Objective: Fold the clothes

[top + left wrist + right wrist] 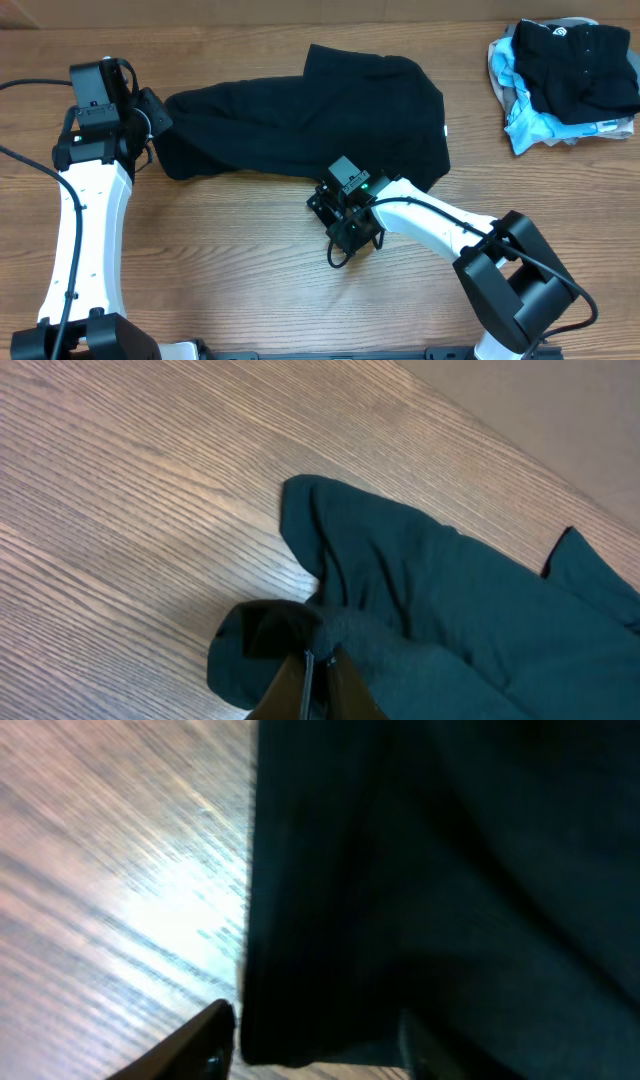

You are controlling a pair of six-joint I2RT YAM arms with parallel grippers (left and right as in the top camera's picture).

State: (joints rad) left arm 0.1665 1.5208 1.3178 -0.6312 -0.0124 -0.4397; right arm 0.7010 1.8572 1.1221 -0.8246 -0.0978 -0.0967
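Observation:
A black garment (300, 120) lies crumpled across the middle of the wooden table. My left gripper (158, 118) is at its left end. In the left wrist view the fingers (318, 665) are shut on a bunched fold of the dark fabric (450, 610). My right gripper (322, 195) is at the garment's lower edge. In the right wrist view its fingers (315, 1040) are open and straddle a corner of the black cloth (450, 870), one finger over bare table and the other against the fabric.
A pile of other clothes (565, 80), black on top with light blue and grey underneath, sits at the back right corner. Bare wooden table (220, 260) lies in front of the garment, between the two arms.

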